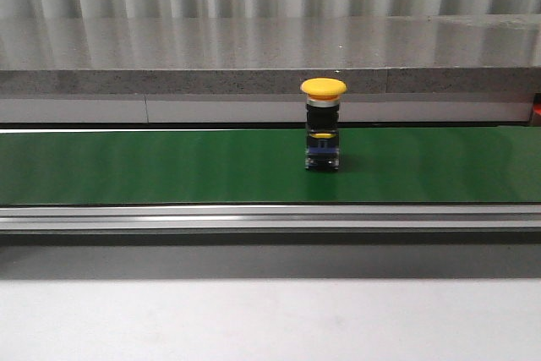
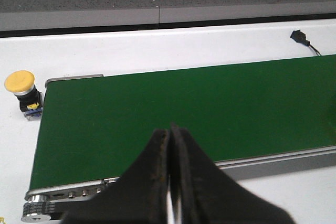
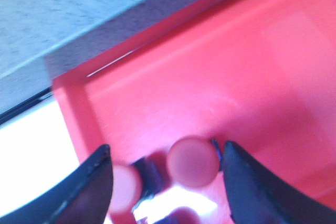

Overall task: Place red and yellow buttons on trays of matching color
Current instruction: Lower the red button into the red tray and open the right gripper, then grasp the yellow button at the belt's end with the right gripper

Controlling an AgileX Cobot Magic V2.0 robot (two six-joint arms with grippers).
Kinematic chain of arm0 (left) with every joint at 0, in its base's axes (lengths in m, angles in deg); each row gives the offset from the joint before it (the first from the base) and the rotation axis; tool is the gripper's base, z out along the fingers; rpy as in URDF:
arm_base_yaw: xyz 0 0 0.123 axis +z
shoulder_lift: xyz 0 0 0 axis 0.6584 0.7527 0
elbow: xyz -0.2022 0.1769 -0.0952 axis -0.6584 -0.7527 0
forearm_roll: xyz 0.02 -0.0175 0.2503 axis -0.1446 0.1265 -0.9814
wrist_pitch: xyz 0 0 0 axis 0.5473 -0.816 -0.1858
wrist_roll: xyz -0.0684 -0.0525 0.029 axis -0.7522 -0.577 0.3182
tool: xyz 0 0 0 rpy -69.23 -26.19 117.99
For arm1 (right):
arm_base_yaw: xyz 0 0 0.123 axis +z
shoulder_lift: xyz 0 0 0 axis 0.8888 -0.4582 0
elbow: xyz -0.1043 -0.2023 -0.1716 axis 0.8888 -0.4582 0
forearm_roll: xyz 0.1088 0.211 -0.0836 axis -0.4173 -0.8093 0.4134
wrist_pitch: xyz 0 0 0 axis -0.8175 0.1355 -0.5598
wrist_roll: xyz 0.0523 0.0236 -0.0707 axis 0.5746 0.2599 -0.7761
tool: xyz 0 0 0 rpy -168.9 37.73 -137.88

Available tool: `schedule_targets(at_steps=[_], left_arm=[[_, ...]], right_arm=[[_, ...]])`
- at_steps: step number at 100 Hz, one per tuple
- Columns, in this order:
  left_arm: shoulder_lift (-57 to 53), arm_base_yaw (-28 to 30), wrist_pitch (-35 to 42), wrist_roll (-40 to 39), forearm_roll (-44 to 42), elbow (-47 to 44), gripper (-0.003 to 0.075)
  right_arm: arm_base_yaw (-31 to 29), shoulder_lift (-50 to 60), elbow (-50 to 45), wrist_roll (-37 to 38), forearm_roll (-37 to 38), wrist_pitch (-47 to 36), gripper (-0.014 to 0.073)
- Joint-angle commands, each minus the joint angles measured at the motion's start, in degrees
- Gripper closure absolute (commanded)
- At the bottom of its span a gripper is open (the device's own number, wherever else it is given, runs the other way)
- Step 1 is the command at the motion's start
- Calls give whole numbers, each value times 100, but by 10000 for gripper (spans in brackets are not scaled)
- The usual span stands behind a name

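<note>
In the front view a yellow button (image 1: 323, 124) stands upright on the green belt (image 1: 169, 166); neither gripper shows there. The left wrist view has a yellow button (image 2: 22, 90) on the white table just off the belt's end (image 2: 157, 103). My left gripper (image 2: 169, 129) hangs over the belt's near edge, shut and holding nothing. My right gripper (image 3: 167, 146) is open above the red tray (image 3: 220, 61). Between its fingers, one red button (image 3: 192, 162) sits close to one finger (image 3: 247, 182) and another red button (image 3: 123, 187) lies by the other. No yellow tray is in view.
A grey stone ledge (image 1: 254, 52) runs behind the belt. The belt's metal rail (image 1: 254, 217) lines its front. A small black plug with a wire (image 2: 299, 35) lies on the white table beyond the belt. The tray's raised rim (image 3: 73, 108) stands near the right gripper.
</note>
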Motion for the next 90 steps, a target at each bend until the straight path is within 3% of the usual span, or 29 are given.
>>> schedule_targets(at_steps=[1,53,72,90], left_arm=[[-1,-44,425,21,42,144,740],[-1,-44,425,21,42,144,740],[-1,-44,425,21,42,144,740],[-1,-44,425,21,42,144,740]], right_arm=[[88,702,-106,-114,-102,-217,128],[1305,2692,-1958,-255,-102,-121,103],[1961,3015,-2136,-255,-107,240,-6],[2719,3021,-2136,-255,-274,610,-3]])
